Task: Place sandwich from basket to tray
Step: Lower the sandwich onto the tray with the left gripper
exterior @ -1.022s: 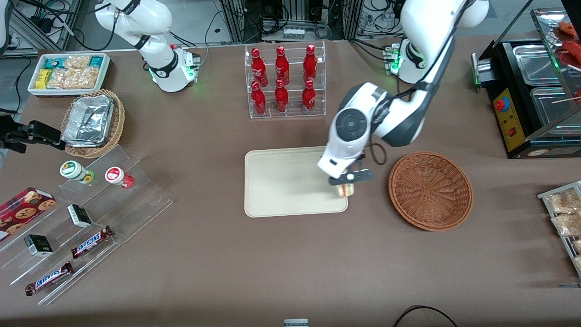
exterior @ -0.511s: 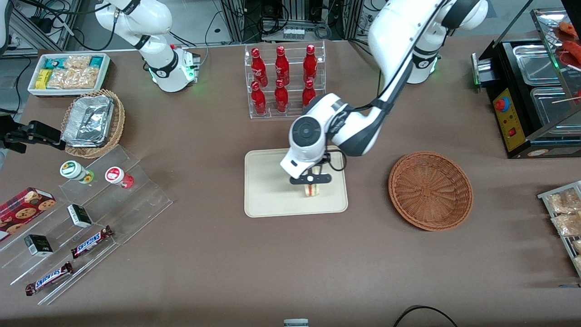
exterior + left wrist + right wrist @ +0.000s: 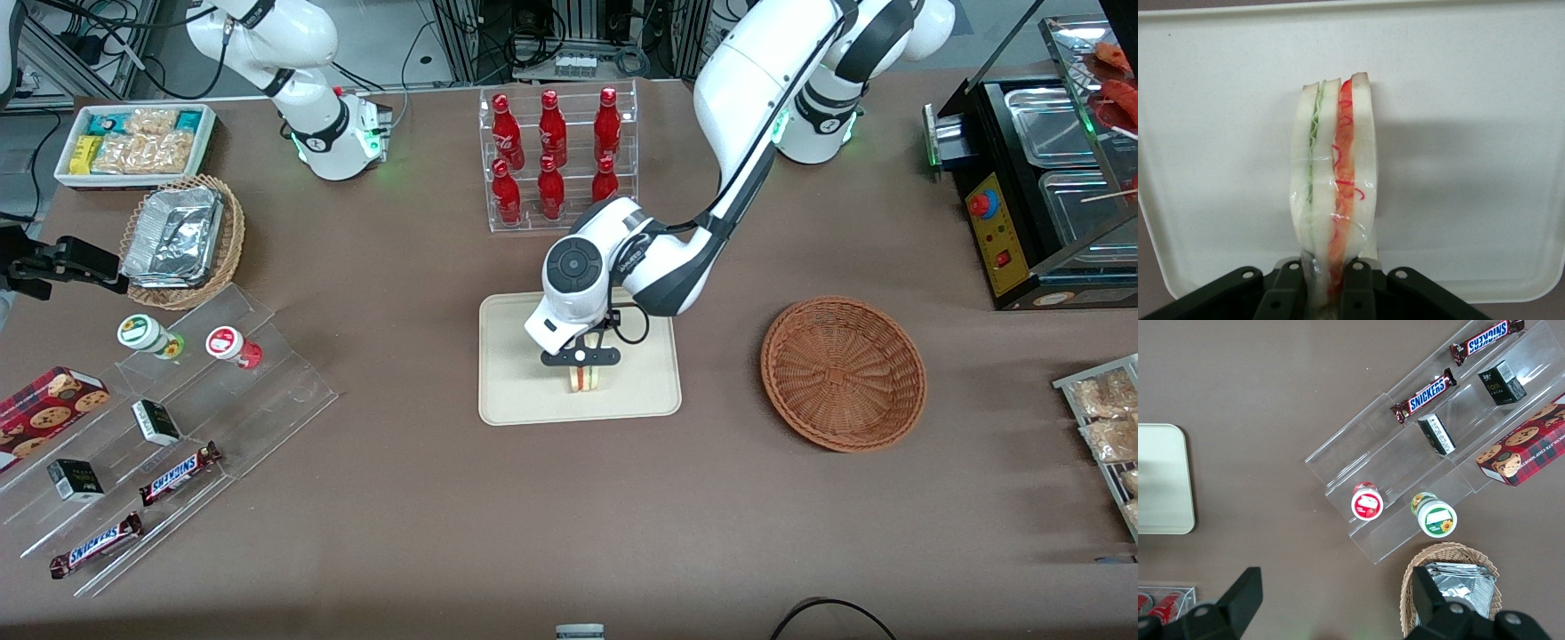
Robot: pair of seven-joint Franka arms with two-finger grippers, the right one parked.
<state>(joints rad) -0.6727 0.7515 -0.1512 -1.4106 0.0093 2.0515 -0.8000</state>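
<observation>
The sandwich (image 3: 585, 378) (image 3: 1335, 200), a white-bread wedge with green and red filling and clear wrap, hangs edge-up over the cream tray (image 3: 520, 356) (image 3: 1471, 133), near the tray's middle. My left gripper (image 3: 582, 372) (image 3: 1330, 293) is shut on the sandwich, its black fingers (image 3: 1290, 290) pressing the bread from both sides. I cannot tell whether the sandwich touches the tray. The reddish-brown woven basket (image 3: 843, 372) lies beside the tray toward the working arm's end of the table and holds nothing I can see.
A clear rack of red bottles (image 3: 556, 158) stands farther from the front camera than the tray. A clear stepped stand with candy bars and cups (image 3: 169, 418), a foil-filled wicker basket (image 3: 182, 240) and a snack bin (image 3: 133, 142) sit toward the parked arm's end. A black appliance (image 3: 1040, 178) stands at the working arm's end.
My gripper carried the sandwich from the tray's basket-side edge to over the tray's middle, moving toward the parked arm's end. It stayed shut on the sandwich throughout.
</observation>
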